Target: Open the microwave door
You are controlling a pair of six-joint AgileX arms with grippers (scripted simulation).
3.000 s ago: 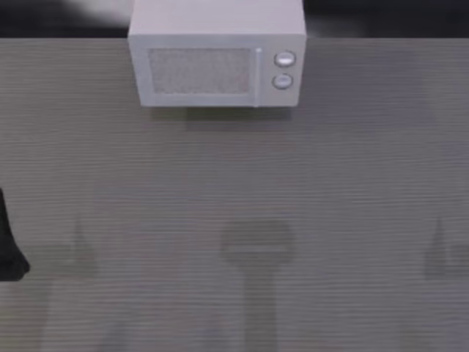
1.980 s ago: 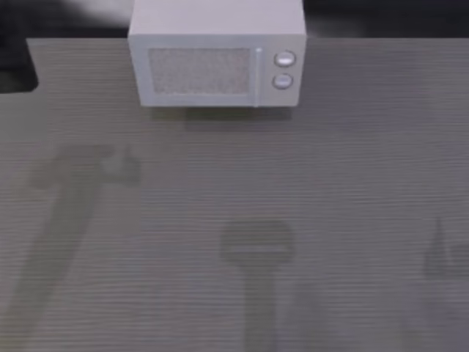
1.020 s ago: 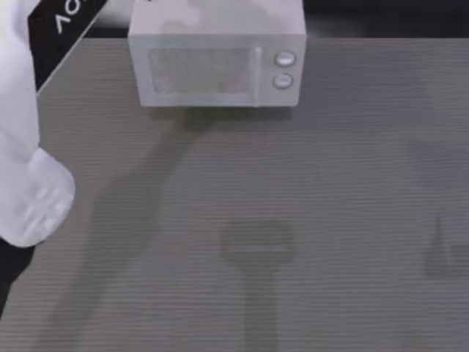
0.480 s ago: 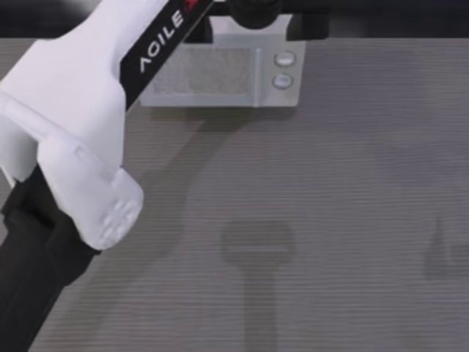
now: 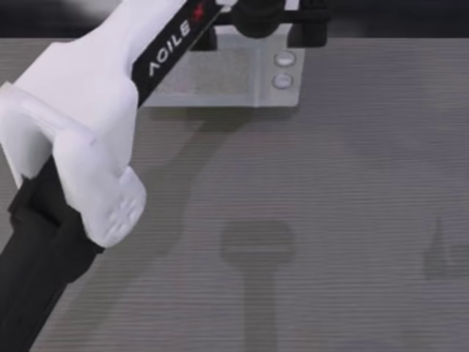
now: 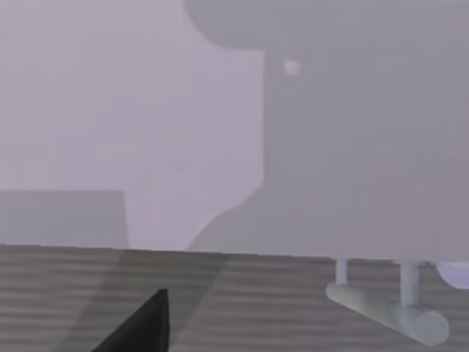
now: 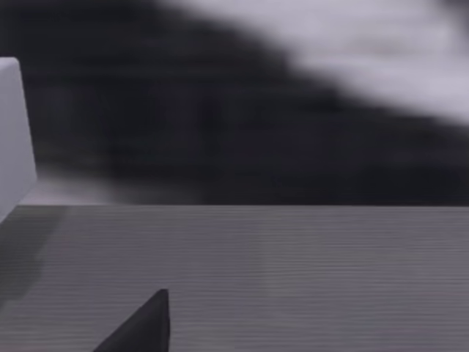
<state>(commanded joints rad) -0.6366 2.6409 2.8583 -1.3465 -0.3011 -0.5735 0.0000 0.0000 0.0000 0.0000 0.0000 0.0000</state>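
Note:
The white microwave (image 5: 282,99) stands at the table's far edge, left of centre, its two grey knobs (image 5: 284,59) showing. The microwave door (image 5: 220,77) with its mesh window lies flush and shut, the thin handle (image 5: 258,79) at its right side. My left arm reaches over the box; my left gripper (image 5: 267,20) hangs open above the microwave's top, holding nothing. In the left wrist view the microwave's pale top (image 6: 352,147) fills the picture, the handle (image 6: 388,317) juts beyond its front edge, and one dark fingertip (image 6: 146,330) shows. My right gripper, parked out of the top view, is open.
The striped grey table (image 5: 330,183) spreads in front of the microwave. My left arm's white link (image 5: 80,147) covers the table's left part. In the right wrist view a corner of the microwave (image 7: 11,132) shows beyond the table (image 7: 293,279).
My left arm has swung in from the left and reached over the microwave, and the gripper now sits slightly farther right above its top. The door has not moved.

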